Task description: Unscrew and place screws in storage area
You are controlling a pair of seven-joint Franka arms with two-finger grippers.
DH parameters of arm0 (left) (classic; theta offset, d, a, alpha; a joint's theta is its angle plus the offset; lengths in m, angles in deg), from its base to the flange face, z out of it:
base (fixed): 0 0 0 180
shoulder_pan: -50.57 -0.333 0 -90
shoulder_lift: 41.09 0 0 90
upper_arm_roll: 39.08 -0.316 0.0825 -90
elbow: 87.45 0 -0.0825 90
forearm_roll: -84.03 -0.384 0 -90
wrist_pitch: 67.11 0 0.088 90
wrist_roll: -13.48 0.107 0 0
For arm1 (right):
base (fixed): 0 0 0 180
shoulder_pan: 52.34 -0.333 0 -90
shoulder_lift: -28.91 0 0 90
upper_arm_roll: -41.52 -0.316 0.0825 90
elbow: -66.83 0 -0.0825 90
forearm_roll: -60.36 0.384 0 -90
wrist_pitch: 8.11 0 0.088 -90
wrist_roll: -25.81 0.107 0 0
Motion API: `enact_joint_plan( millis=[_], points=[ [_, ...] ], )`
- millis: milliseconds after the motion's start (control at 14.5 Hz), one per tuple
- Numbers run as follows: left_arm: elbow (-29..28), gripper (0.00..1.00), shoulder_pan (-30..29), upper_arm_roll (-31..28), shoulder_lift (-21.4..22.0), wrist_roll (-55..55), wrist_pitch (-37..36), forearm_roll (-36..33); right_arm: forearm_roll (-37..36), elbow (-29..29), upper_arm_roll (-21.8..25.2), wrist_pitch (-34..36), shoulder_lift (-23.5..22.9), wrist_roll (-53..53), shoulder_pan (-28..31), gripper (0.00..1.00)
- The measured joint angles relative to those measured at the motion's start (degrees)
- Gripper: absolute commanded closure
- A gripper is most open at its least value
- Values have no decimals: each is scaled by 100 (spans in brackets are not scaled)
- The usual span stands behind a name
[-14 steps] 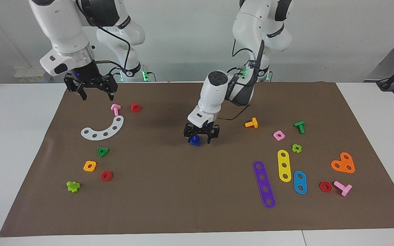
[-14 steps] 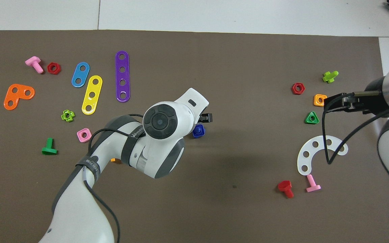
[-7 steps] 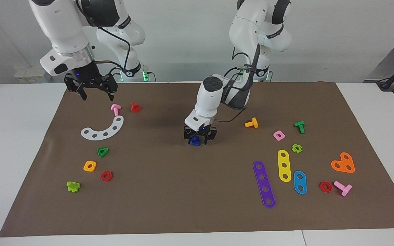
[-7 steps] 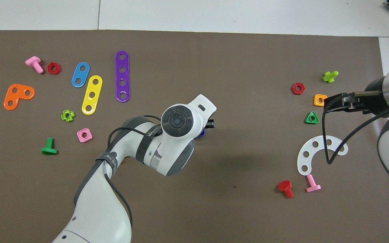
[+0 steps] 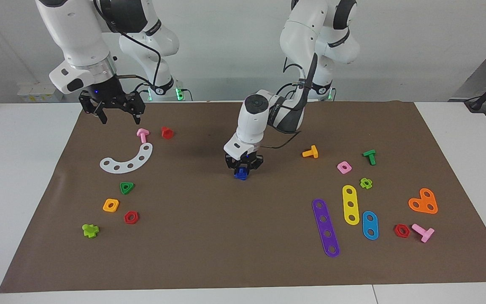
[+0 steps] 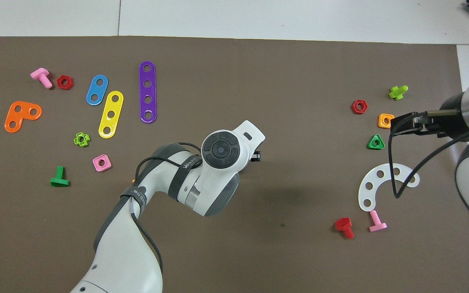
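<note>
While the right gripper point(image 5: 118, 117) waits open, the left gripper point(image 5: 243, 167) clamps straight down on the blue screw point(image 5: 240, 174), its stem seemingly upright.

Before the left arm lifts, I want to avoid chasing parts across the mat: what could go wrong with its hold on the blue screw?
1. The left end effector is shut on the top of the blue screw, whose nut end sits on the brown mat. A shallow pinch may slip when lifted.
2. In the overhead view the arm hides the screw, so a slip would show only from the facing view.
3. The right end effector waits open over the mat's edge, so nothing steadies the nut.
</note>
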Motion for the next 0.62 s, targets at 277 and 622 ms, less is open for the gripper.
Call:
enact_joint_plan(
  millis=[277,622],
  points=[
    [286,100,-11,-61,6,-91,-474,157,0,0,0,0,0,0,0,0],
    [1769,100,-211,-189,-48,-758,-2402,200,0,0,0,0,0,0,0,0]
  ],
)
